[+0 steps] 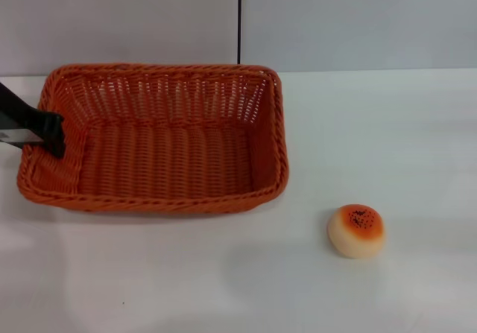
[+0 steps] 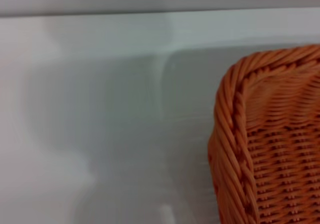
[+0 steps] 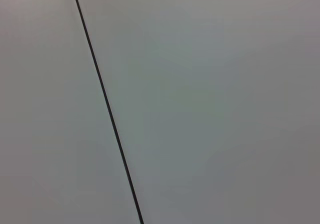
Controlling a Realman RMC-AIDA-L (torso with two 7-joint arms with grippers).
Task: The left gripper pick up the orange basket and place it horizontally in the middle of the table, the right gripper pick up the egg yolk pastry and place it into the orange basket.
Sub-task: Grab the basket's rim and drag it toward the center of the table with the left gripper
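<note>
The orange basket (image 1: pixel 160 201) stands empty and level on the white table (image 1: pixel 387 132), left of centre, its long side running left to right. My left gripper (image 1: pixel 49 135), black with a pale strip, reaches in from the left edge of the head view and sits at the basket's left rim. The left wrist view shows one braided corner of the basket (image 2: pixel 265 149) over the bare table (image 2: pixel 100 134). The egg yolk pastry (image 1: pixel 356 230) rests alone on the table to the front right of the basket, well apart from it. My right gripper is out of view.
A grey wall with a dark vertical seam (image 1: pixel 239 20) runs behind the table. The right wrist view shows only that wall and its seam (image 3: pixel 107 103). White tabletop extends in front of the basket and to its right.
</note>
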